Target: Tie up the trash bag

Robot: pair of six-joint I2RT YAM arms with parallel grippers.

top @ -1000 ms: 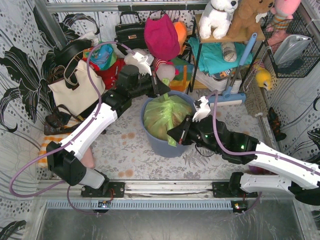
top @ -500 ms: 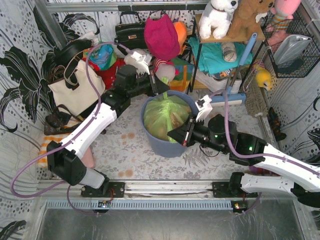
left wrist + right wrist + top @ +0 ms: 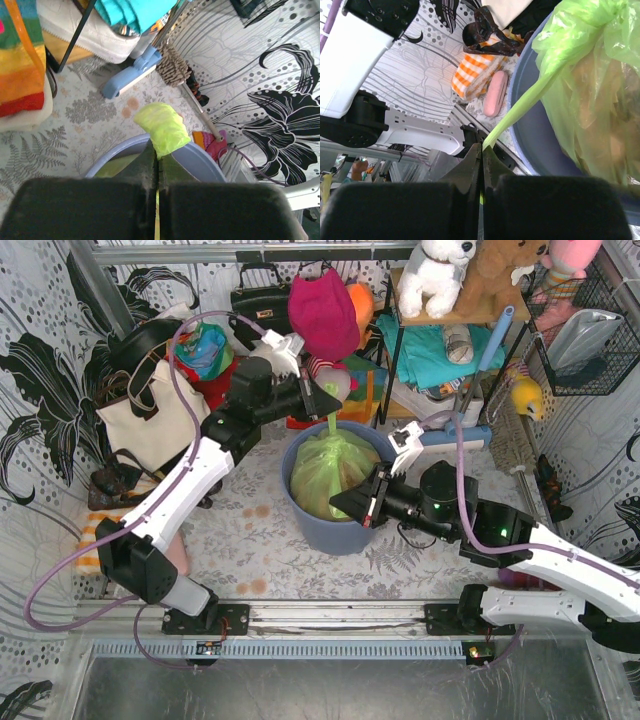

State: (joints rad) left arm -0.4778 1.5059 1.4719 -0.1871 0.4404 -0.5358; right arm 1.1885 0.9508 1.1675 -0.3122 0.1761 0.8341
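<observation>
Twice gripped the trash bag (image 3: 330, 475), once per arm. Reached with the left arm from the near left corner of the floral tabletop (image 3: 250, 540) diagonally toward the far edge, elbow raised, wrist held above the far rim of the blue-grey bin (image 3: 325, 535). Pressed the left gripper (image 3: 328, 410) tight on a twisted tail (image 3: 162, 129) of green plastic drawn up taut from the bag's top, a crumpled tuft of it poking out past the tips in the left wrist view. Stretched the right arm from the near right corner leftward and low, up to the bin's near right rim. Clamped the right gripper (image 3: 342, 505) likewise, jaws tight together on a second thin strand (image 3: 517, 107) pulled down over that rim. Found the bag seated inside the bin, about mid-tabletop, brown paper visible through the plastic.
</observation>
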